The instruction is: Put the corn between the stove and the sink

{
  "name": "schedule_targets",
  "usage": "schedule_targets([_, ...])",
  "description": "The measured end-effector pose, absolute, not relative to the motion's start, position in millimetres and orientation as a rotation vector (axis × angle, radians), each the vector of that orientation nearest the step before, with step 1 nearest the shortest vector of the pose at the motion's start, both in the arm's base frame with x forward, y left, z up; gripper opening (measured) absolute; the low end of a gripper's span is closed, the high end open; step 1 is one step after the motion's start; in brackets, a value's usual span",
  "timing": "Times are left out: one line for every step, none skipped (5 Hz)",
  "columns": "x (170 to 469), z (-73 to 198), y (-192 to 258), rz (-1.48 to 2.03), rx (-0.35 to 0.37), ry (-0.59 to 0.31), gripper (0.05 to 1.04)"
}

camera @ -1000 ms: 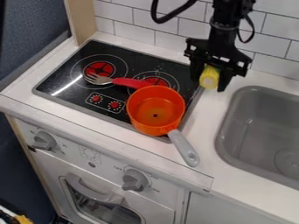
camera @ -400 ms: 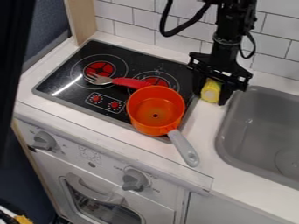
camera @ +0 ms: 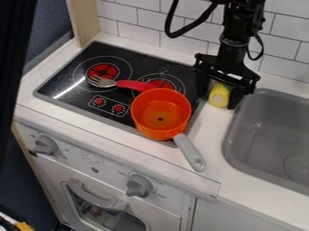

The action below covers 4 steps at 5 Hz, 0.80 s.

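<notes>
End effector (camera: 218, 100) wide astride corn (camera: 219, 95), on surface (camera: 210, 127) between stove (camera: 67, 80) and sink (camera: 260, 128); raise straight, slowly, lest corn roll.

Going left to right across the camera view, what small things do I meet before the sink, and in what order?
Red-handled fork → orange pot → yellow corn → grey sink.

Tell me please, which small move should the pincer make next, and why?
Probably release the corn fully here, if not free yet: the pincer is around it, and it appears low at the counter strip between stove and sink.
</notes>
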<state>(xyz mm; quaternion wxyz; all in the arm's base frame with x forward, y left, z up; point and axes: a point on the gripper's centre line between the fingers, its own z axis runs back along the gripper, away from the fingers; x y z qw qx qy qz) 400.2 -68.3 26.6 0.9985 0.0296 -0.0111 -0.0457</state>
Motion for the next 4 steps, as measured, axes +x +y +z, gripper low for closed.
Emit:
schedule_targets([401,30,-69,-0.080,0.059,-0.032,1.000])
schedule_targets([402,54,-71,-0.063,0.038,-0.070,1.000])
schedule_targets([406,74,-75,-0.056,0.009,-0.114,1.000])
schedule_targets([407,96,-77,-0.049,-0.012,-0.168,1.000])
